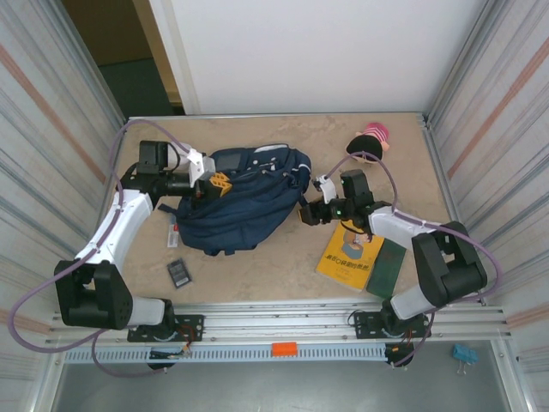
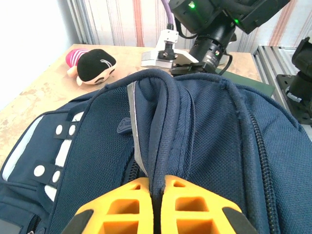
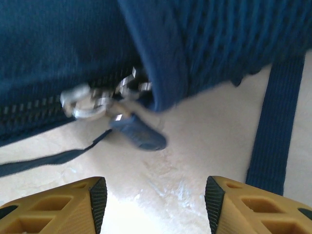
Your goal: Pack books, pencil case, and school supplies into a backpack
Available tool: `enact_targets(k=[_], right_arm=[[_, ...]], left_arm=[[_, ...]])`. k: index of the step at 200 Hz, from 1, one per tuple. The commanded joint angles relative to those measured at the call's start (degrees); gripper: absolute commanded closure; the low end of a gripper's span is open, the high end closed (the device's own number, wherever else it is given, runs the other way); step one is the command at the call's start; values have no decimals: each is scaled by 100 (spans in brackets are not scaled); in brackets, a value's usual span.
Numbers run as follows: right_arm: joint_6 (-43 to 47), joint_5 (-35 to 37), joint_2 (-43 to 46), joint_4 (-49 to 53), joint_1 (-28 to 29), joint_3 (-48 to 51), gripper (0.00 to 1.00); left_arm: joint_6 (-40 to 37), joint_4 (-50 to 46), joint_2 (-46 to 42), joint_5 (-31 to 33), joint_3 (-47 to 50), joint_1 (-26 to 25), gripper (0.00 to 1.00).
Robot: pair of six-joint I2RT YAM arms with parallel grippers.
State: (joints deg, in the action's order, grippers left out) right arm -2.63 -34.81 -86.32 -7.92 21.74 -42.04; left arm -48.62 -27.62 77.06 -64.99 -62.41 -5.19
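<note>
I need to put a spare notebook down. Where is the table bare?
Bare: the near strip between the black rectangle and the yellow book, and the back strip behind the backpack, left of the plush toy. Crowded: around the right gripper at the backpack's right end.

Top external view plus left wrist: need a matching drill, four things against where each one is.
Things:
1. yellow book
2. black rectangle
3. plush toy
4. left gripper

Places:
a. far right of the table, beyond the right arm
b. shut on the handle of the backpack
c. on the table, near-left of the backpack
d. beside the dark green book

Pairs: 1-d, 2-c, 3-a, 4-b
</note>
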Motion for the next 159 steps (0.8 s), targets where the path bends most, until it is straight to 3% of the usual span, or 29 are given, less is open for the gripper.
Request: enact_targets(k=[1, 15, 41, 61, 94, 132, 159], right_arm=[[306, -190, -140, -514, 6, -325, 47], [379, -228, -163, -476, 12, -412, 53], [515, -158, -15, -270, -7, -387, 85], [536, -165, 160, -39, -53, -325, 97], [598, -117, 480, 498, -33, -325, 100], [788, 123, 630, 1346, 244, -652, 100], [909, 297, 599, 2054, 513, -1041, 100]], left_arm=[[-126, 125, -158, -733, -281, 36, 100], [-130, 145, -152, -725, -249, 36, 100], [7, 293, -153, -571, -149, 37, 100], [334, 724, -214, -187, 30, 36, 100], [1295, 1799, -396, 1163, 451, -130, 100], [1758, 2115, -441, 3110, 599, -817, 100], [2442, 2738, -457, 4061, 831, -1117, 100]])
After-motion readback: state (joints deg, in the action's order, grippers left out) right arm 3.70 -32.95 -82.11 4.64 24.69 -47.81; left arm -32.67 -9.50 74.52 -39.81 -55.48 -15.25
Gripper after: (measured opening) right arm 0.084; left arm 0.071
